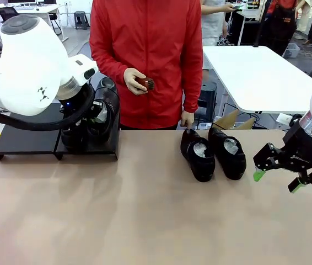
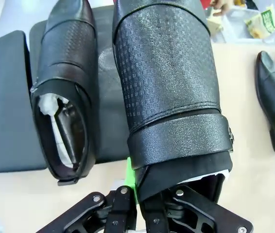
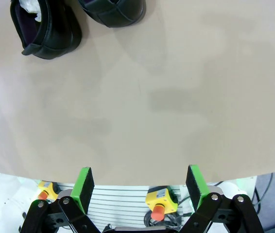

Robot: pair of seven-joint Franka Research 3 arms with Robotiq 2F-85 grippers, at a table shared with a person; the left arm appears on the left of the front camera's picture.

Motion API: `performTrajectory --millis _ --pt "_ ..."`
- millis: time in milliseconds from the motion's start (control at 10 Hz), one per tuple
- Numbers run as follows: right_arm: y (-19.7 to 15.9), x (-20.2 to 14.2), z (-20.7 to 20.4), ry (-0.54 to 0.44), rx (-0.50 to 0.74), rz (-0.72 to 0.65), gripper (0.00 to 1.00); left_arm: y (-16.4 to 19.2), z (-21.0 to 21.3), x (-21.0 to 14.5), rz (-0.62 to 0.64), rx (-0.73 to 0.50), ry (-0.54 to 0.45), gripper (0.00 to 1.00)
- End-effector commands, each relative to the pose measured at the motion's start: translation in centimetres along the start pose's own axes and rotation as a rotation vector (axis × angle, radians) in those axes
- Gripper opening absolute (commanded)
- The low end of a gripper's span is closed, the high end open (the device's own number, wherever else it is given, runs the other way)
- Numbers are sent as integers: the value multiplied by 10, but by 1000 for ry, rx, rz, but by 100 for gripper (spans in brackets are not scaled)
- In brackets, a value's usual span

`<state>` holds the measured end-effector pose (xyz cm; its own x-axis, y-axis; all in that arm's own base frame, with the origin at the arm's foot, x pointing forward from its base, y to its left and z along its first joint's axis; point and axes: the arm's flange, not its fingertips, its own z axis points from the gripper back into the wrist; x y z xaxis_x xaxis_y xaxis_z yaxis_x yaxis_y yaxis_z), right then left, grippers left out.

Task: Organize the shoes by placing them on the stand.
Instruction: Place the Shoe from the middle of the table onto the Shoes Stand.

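A beige tabletop (image 1: 145, 221) carries the low matte black two-section stand (image 1: 23, 141). On the stand's right section lies a glossy black leather shoe (image 2: 67, 87). Beside it the left gripper (image 2: 138, 187), fingers nearly together, pinches a textured black shoe (image 2: 166, 77) by its heel rim. Two more black shoes (image 1: 200, 157) sit well right of the stand. Farther right, the right gripper (image 1: 277, 182) hangs spread wide, empty. Behind the stand a hand (image 1: 133, 80) holds a small brown brush (image 1: 145, 83).

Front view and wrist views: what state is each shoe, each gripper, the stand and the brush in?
Left gripper, jaws shut on the textured shoe's heel rim.
Textured shoe, held over the stand.
Second shoe, lying on the stand, paper-stuffed.
Pair of shoes, side by side on the table.
Right gripper, jaws open, nothing held.
Brush, in the person's hand.
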<state>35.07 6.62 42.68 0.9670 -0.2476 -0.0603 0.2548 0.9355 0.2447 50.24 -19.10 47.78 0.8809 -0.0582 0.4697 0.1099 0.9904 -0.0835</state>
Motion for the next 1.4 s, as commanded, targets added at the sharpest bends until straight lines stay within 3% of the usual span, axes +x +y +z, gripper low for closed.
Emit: performTrajectory --millis 0,300,700,1300 --pt "-1 0 0 0 1 16 100 1 7 0 -11 3 -10 0" --pt "-1 0 0 0 1 16 100 -1 -6 5 -23 -21 27 0" --pt "-1 0 0 0 1 16 100 4 -31 29 -40 18 -52 0" --pt "-1 0 0 0 1 16 100 6 -57 38 -21 11 -83 0"
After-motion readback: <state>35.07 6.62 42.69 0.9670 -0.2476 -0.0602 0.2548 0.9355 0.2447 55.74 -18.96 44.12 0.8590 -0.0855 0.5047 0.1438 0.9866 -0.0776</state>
